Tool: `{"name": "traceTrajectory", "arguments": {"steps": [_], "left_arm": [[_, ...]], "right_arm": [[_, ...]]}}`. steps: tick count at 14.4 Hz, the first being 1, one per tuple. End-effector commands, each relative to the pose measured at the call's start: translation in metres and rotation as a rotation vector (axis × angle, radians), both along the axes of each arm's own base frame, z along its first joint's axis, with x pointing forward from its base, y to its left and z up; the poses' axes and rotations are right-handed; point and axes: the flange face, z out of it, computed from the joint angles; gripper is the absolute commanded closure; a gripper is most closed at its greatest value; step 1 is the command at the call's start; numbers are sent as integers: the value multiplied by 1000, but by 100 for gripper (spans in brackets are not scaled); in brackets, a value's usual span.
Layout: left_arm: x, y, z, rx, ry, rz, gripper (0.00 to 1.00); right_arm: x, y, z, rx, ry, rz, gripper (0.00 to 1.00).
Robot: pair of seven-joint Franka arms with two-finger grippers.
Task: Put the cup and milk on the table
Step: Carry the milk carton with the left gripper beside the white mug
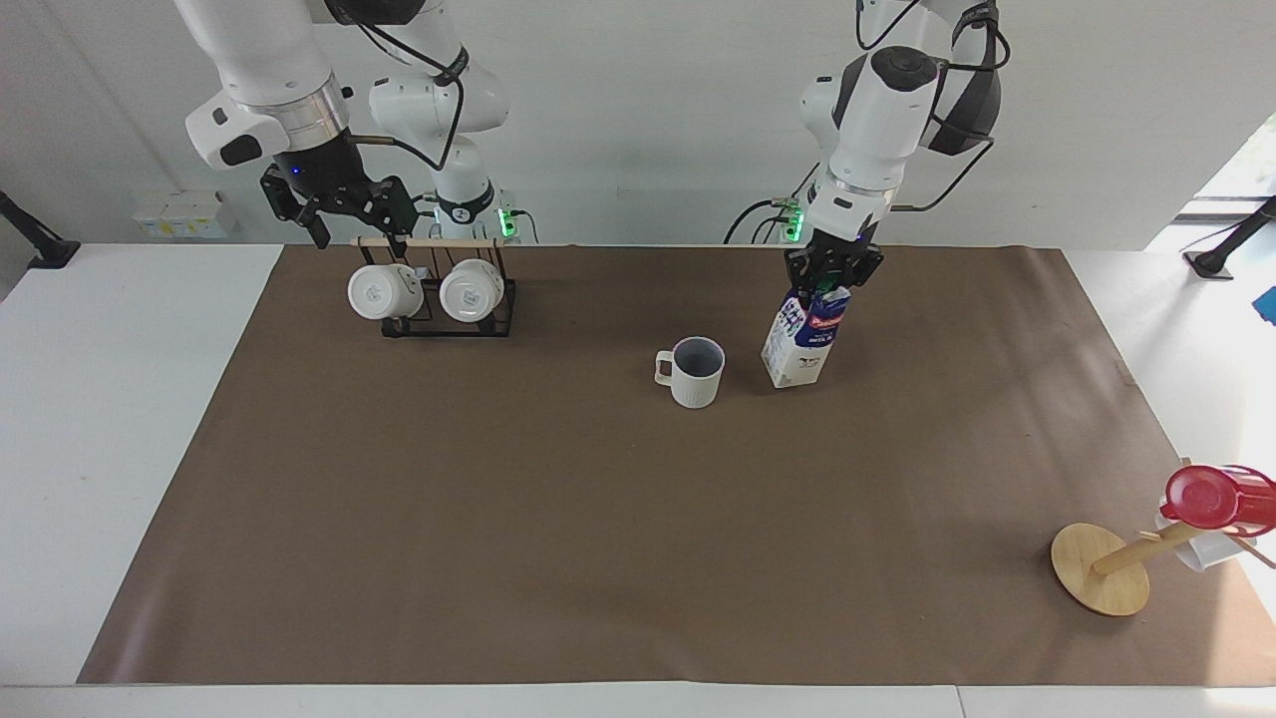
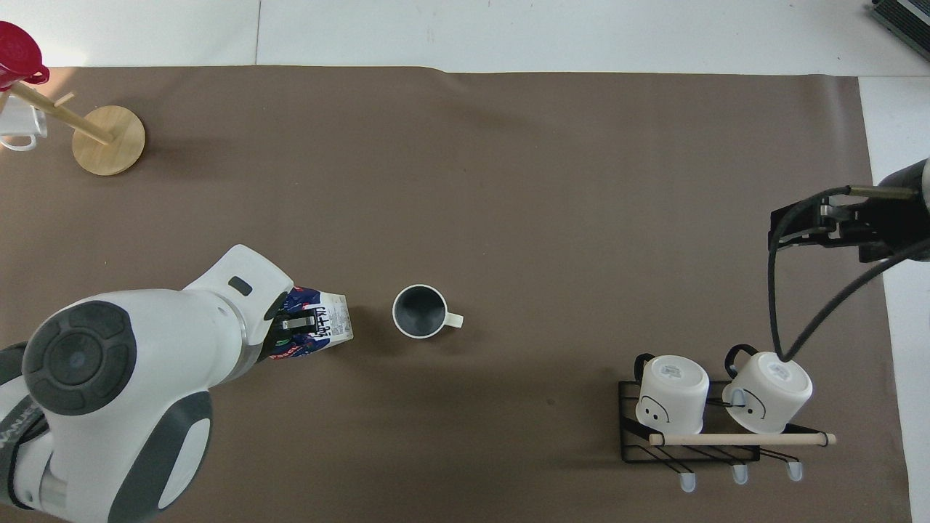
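Gripping the milk (image 1: pixel 797 344) by its top, my left gripper (image 1: pixel 832 274) hangs it mid-frame beside the cup (image 1: pixel 695 371); my right gripper (image 1: pixel 339 204) waits upper left, fingers apart.

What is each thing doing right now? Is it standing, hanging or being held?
Cup: upright on the brown paper, free.
Milk carton: tilted, gripped at the top beside the cup.
Left gripper: shut on the carton.
Right gripper: raised by the mug rack, holding nothing.
Two white mugs: hanging on the rack.
Red cup: on the wooden stand.
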Motion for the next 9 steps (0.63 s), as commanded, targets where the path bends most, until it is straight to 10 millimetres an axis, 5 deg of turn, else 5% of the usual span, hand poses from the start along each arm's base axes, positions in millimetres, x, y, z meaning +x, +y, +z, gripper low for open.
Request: {"name": "traceTrajectory", "arguments": {"steps": [1,9], "left_arm": [[5,-17,-7,-15,-3,17,64],[5,-33,-19,7,-13,46,66]], "right_arm": [[2,-10,0,8,16,23,0],[-1,-20,-3,23,26,79,0]]}}
